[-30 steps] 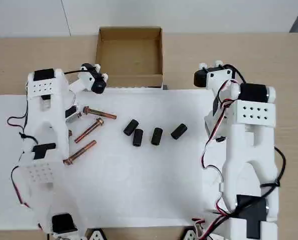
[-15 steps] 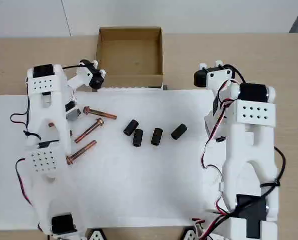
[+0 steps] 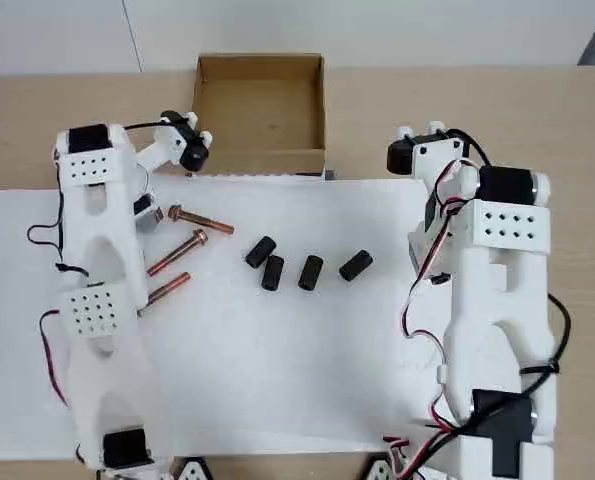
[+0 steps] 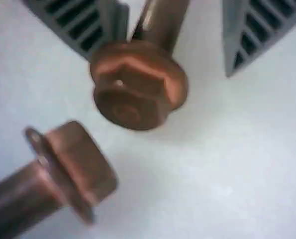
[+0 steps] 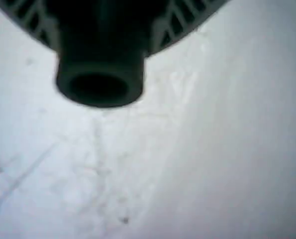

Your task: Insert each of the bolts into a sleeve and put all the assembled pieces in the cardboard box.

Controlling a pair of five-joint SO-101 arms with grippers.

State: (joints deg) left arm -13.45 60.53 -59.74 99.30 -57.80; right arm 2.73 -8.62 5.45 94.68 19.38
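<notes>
At the top centre of the high view, cardboard box: open side up on the tan table, its near wall at the upper edge of the white sheet.
Bolts: three copper-coloured ones lying flat on the left part of the sheet, fanned out just beside my left arm; the lowest one's end runs under that arm.
Loose sleeves: four black ones in a rough row at mid-frame, the two on the left almost touching, all well apart from the box.
Right arm: along the right edge of the sheet (its gripper end is tucked beneath it here, so I cannot judge it from above).

In the left wrist view, left gripper: my jaws stand apart, one on each side of a bolt, not clamped.
Straddled bolt: hex head toward the camera at upper middle, shank running up between my fingers; the upper-left finger sits right against the shank, while the upper-right one stands clear with white sheet in the gap.
Second bolt: lower left, head aimed up and right, near the first head but apart.

In the right wrist view, right gripper: closed on a sleeve.
Held sleeve: black, upper left of frame, open bore facing the camera, over the white sheet; whether it touches the sheet I cannot tell.
</notes>
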